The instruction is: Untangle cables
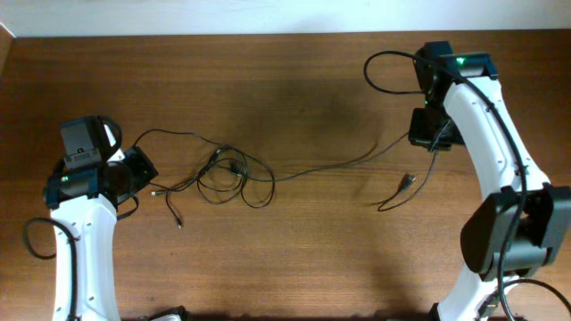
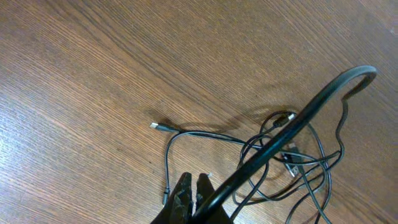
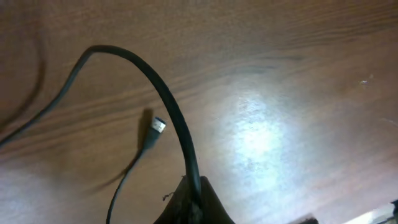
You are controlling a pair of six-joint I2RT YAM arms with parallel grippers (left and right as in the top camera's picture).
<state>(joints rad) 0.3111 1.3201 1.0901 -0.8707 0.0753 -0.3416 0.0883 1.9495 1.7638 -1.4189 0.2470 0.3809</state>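
Pincer of the left arm (image 2: 191,190) is seen clamped shut on one black cord, and the right pincer (image 3: 193,196) is likewise closed on a cord. A brown wooden desk (image 1: 294,80) is shown from above. The cables (image 1: 227,174) are spread across its middle, with the knot nearer the left arm. They are judged light, limp and easily snagged, so a hold just behind a plug, away from the knot, is advised. Thin black loops are seen loosely tangled, and one long strand is stretched toward the right arm. A silver-tipped plug (image 3: 158,126) is seen lying free.
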